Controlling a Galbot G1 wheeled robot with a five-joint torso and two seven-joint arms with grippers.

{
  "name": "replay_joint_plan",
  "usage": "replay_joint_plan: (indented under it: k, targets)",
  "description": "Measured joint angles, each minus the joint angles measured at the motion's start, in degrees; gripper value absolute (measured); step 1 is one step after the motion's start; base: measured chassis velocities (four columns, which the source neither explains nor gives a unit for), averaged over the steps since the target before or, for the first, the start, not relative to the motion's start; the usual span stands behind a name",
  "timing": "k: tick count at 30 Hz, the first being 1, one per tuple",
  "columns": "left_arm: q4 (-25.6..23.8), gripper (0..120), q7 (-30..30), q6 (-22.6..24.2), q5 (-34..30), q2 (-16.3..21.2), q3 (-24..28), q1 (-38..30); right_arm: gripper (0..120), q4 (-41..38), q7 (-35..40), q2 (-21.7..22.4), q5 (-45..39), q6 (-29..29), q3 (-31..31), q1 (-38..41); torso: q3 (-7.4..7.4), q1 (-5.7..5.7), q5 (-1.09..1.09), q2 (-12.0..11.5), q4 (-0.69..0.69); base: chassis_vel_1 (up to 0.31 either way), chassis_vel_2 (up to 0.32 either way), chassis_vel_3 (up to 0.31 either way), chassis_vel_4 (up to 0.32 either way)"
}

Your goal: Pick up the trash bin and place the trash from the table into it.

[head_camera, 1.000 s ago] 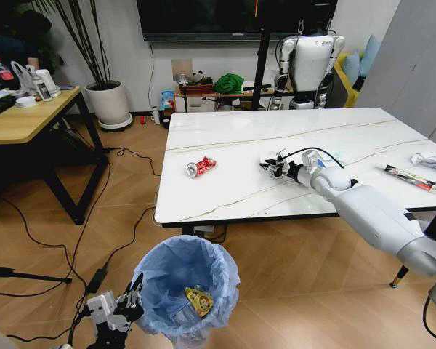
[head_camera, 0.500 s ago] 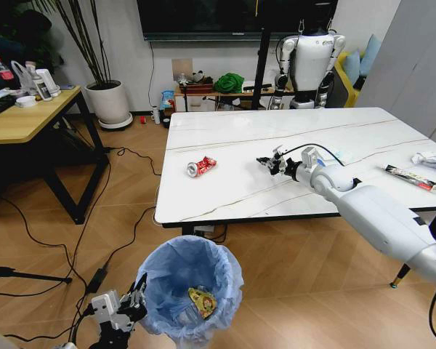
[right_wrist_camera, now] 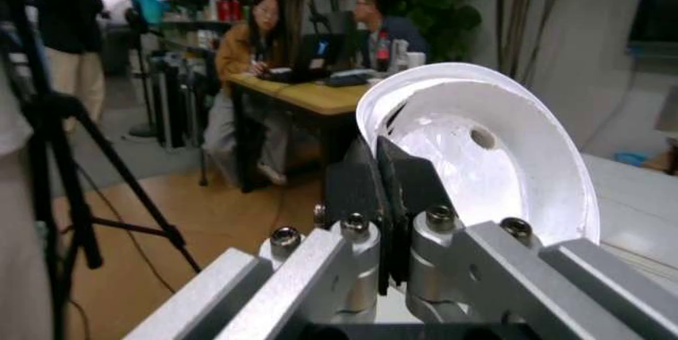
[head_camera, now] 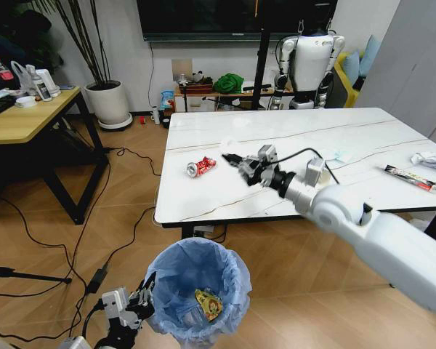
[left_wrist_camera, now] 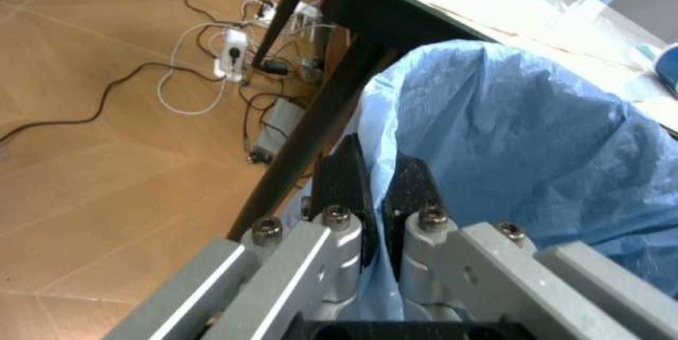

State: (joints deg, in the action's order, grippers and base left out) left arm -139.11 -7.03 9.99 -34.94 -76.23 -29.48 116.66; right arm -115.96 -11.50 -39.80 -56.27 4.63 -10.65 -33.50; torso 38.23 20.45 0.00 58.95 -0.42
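Note:
My right gripper [head_camera: 237, 161] hangs above the white marble table [head_camera: 276, 131], near its left half, shut on a white round lid [head_camera: 229, 144]. In the right wrist view the lid [right_wrist_camera: 498, 173] stands on edge between the closed fingers [right_wrist_camera: 355, 177]. A crushed red can [head_camera: 201, 166] lies just left of the gripper. A long dark wrapper [head_camera: 410, 177] and crumpled white paper [head_camera: 430, 160] lie at the table's right end. The blue-lined trash bin [head_camera: 196, 287] is below the table's front edge with a yellow wrapper [head_camera: 208, 304] inside. My left gripper [head_camera: 142, 302] is shut on its bag rim [left_wrist_camera: 509, 141].
A wooden desk [head_camera: 14, 120] stands at the left, with a white plant pot [head_camera: 107, 102] behind it. Cables [head_camera: 94, 276] trail over the floor left of the bin. Another robot [head_camera: 310, 62] stands beyond the table. The table's black leg [left_wrist_camera: 317, 117] is close to the bin.
My right gripper has lifted off the table and swung left with the lid, ending near the red can. The bin and left gripper have shifted slightly right.

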Motion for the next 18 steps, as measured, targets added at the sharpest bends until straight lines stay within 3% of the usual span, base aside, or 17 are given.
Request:
replay_joint_plan:
  k: [3, 9, 13, 18]
  targets:
    - [-0.5, 0, -0.2, -0.1, 0.3, -1.1, -0.2, 0.1, 0, -4.8, -1.6, 1.6, 1.1, -1.0, 1.1, -5.2, 0.00, 0.00, 0.00, 0.0, 0.01, 0.000, 0.000, 0.000, 0.000]
    - [-0.5, 0, 0.1, -0.3, 0.8, -2.5, -0.1, 0.2, 0, -6.9, -6.1, 4.0, 6.2, -3.5, 1.2, -13.9, 0.00, 0.00, 0.01, 0.0, -0.06, 0.000, 0.000, 0.000, 0.000]
    - [-0.6, 0, 0.5, -0.4, 1.4, -4.5, -0.1, 0.1, 0, -6.2, -8.7, 3.7, 9.3, -5.1, -2.5, -14.0, 0.00, 0.00, 0.00, 0.0, 0.01, 0.000, 0.000, 0.000, 0.000]
    - [-0.7, 0, 0.4, -0.4, 1.3, -5.2, -0.4, -0.2, 0, -5.9, -10.1, 3.1, 10.7, -5.7, -5.0, -13.9, 0.01, 0.01, -0.02, 0.0, 0.00, 0.000, 0.000, 0.000, 0.000]
